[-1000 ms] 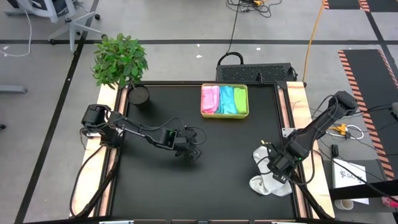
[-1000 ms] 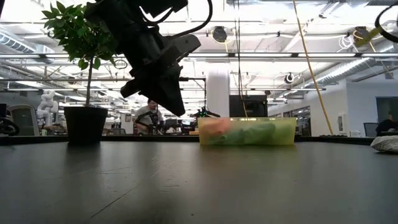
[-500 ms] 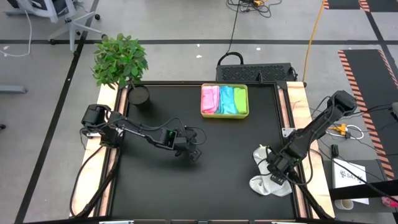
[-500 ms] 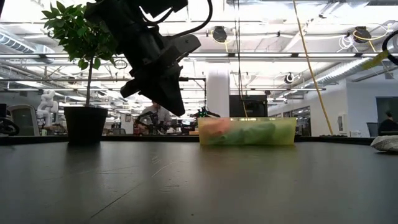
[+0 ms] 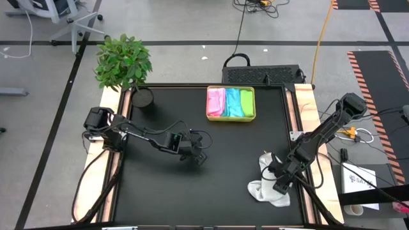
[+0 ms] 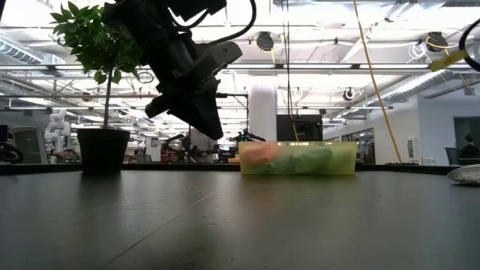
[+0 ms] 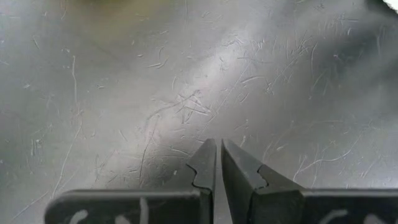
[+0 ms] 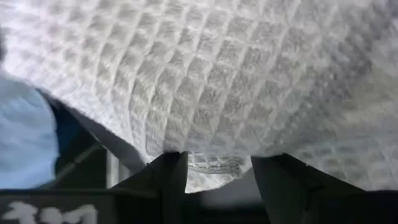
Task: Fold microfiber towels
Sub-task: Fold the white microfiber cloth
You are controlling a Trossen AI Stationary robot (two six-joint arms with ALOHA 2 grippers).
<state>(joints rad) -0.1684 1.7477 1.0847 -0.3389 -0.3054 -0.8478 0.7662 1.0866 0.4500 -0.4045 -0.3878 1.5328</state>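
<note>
A white waffle-weave towel [image 5: 267,190] lies crumpled on the black table at the near right, its edge showing in the low view [image 6: 466,174]. My right gripper [image 5: 279,183] is down on it, open, with the cloth filling its wrist view [image 8: 249,74]. Pink, light blue and lime green towels lie folded side by side in the yellow-green tray [image 5: 231,103] at the far middle. My left gripper [image 5: 199,158] hangs shut above the bare table left of centre, holding nothing [image 7: 219,163]. My right gripper touches the white towel with its fingers apart, slanting down from the far right. A hemmed edge of the cloth [image 8: 214,164] lies in the gap between the two fingers [image 8: 171,177]. The towel lies slack and bunched on the table.
A potted plant [image 5: 124,62] stands at the far left corner, its pot [image 6: 101,150] also in the low view. Wooden rails [image 5: 305,108] run along the table's left and right sides. Bare tabletop [image 5: 217,185] lies between the two grippers.
My right gripper has come down and tipped more steeply, shifting toward the near left edge. The white towel's near part has slid toward the near left and bunched, while its far tip has stayed about where it was.
</note>
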